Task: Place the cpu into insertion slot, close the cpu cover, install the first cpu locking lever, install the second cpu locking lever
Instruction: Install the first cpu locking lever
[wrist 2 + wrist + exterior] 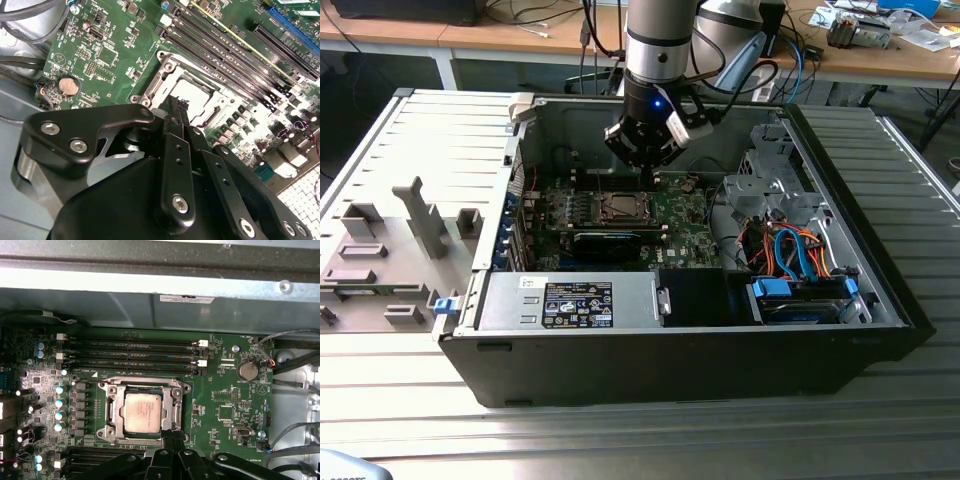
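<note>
- Directly below the hand [648,165] lies the insertion slot [144,411], set on the green motherboard [225,405] inside the open computer case [880,290], which rests on the ribbed bench [620,430].
- Hand state: in both wrist views the fingers [178,116] are drawn together into one narrow point. Nothing can be seen clamped between them.
- CPU location: the cpu [143,412] sits flat in the insertion slot, its silver-grey top facing up. It shows through the window of the cpu cover [177,412], which appears to lie down over the socket.
- Key relation: in the second wrist view the fingertips meet at the socket's edge nearest the hand, at the corner of the silver frame. The cpu itself lies just beyond the tips, farther out from the hand. Whether the tips touch the frame cannot be told.
- Beyond the socket, on its far side from the hand, run the long black memory slots [140,352], parallel to that socket edge.
- Judgement: seating of the cpu appears done; the work now stands at the frame edge, where the locking levers would be expected. The levers cannot be clearly made out.
</note>
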`<act>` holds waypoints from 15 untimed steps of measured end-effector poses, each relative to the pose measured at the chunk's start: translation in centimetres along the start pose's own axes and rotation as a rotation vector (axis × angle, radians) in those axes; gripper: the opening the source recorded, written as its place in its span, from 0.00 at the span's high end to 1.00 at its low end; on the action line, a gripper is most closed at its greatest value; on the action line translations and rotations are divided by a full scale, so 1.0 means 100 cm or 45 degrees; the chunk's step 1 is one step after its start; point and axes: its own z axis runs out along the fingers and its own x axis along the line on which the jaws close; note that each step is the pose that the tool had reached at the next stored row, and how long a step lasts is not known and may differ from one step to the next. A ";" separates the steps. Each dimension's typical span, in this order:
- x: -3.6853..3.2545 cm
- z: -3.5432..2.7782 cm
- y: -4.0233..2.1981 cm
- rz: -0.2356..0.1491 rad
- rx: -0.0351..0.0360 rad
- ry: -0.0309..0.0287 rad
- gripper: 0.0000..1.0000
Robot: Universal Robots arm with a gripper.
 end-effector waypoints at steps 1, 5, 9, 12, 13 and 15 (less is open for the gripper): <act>0.0000 0.0000 0.0000 -0.002 0.0000 0.0000 0.89; 0.0000 0.0000 0.0000 -0.009 0.0000 -0.0001 0.89; 0.0000 0.0000 0.0000 -0.015 0.0000 -0.0002 0.89; 0.0000 0.0000 0.0000 -0.019 0.0000 -0.0003 0.89; 0.0000 0.0000 0.0000 -0.021 -0.0001 -0.0004 0.89; 0.0000 0.0000 0.0000 -0.025 -0.0001 -0.0005 0.89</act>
